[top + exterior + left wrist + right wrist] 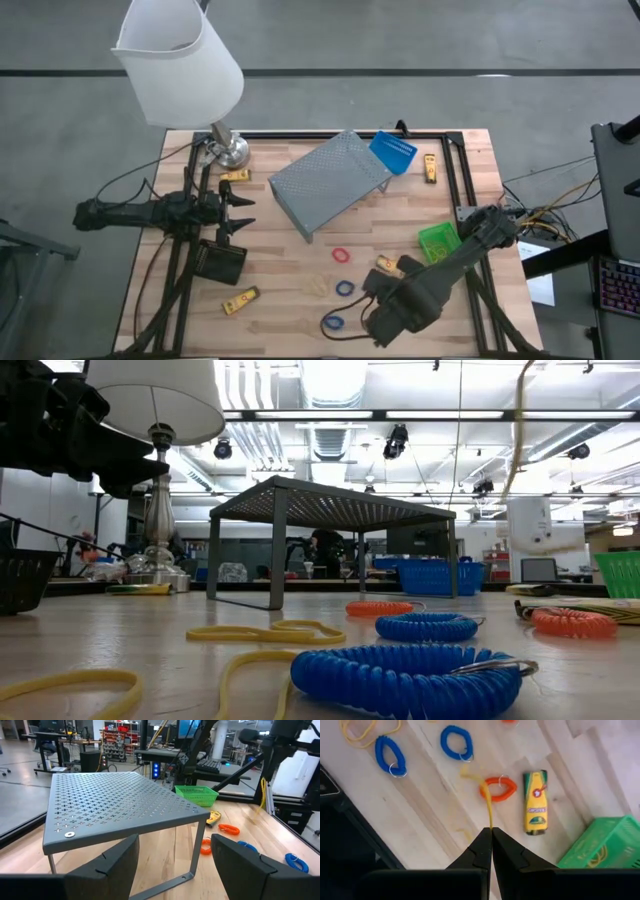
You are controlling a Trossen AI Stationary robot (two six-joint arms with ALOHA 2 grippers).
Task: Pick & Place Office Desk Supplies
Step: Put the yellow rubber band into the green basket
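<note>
**Rubber Band Lifted, Most Supplies Still Loose**

The left end effector (243,212) is held open and empty above the desk (290,280), just beside the black square bin (220,261). Loose on the wood are seen flat yellow oblong boxes (240,300), coiled blue plastic loops (333,323) and a coiled red loop (343,255). The right end effector (491,836) is closed on a thin yellow rubber band (485,802), near the green mesh bin (438,240), where something yellow already lies. Most sorting is judged unfinished.

Two dark, matte-black jointed arms, left arm (150,213) at frame left, right arm (440,265) at lower right, angular wedge-shaped black fingers (105,865), smooth faceted casings, thin dark cables trailing nearby.
</note>
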